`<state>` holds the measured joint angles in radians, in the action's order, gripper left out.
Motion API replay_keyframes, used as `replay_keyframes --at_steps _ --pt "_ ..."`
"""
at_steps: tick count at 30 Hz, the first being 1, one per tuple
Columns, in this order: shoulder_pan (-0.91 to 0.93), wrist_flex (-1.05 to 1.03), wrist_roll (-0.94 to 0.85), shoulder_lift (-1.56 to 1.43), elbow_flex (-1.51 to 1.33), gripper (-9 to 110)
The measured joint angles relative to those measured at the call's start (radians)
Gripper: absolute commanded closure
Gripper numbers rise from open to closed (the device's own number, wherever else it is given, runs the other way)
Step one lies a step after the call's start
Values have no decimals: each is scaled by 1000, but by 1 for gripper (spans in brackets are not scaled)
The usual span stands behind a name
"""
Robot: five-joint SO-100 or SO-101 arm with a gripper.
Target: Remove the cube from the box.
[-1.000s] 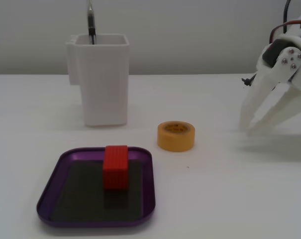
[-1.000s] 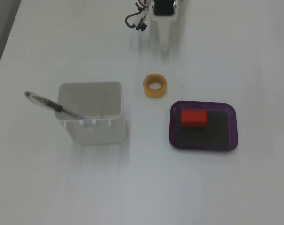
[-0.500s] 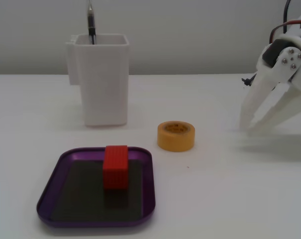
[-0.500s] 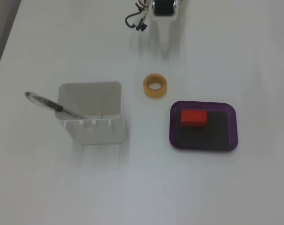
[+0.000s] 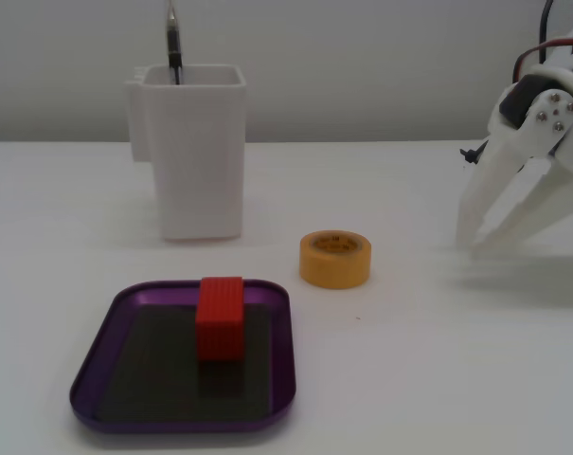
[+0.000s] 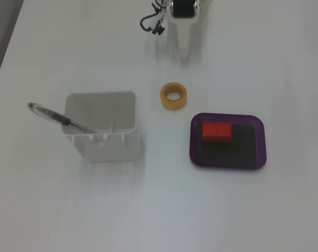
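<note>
- White table [image 5: 438, 379] filled both fixed views; everything sat on it.
- My gripper [image 5: 469, 237] stood at the right edge of a fixed view, fingers shut w/ nothing between them, tips down near the tabletop. In a fixed view from above, only part of it showed at the top edge [image 6: 184, 44], well apart from the box.
- Tall white container [image 5: 193, 152] stood upright at rear left, a pen [image 6: 59, 118] leaning out of it over the rim.
- The box [image 5: 97, 379], a shallow purple tray w/ dark floor, lay at front left in a fixed view; seen from above it lay at right [image 6: 258, 157].
- Yellow tape roll [image 5: 335, 259] lay flat btwn container and my gripper, near the box's far corner but not touching it.
- The cube [image 5: 220, 318] [image 6: 217, 132], red and ribbed, stood inside the box on the dark floor, close to the rim nearest the tape roll. Not gripped, untouched.
</note>
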<state>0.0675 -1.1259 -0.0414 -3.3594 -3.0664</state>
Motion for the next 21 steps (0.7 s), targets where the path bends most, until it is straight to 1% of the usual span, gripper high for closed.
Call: replay_keyframes --at_steps 10,14,17,21 --pt "5 78 0 2 147 102" --pt "11 103 0 78 253 102" --pt "5 132 0 258 379 99" --pt "-20 137 0 618 629 90"
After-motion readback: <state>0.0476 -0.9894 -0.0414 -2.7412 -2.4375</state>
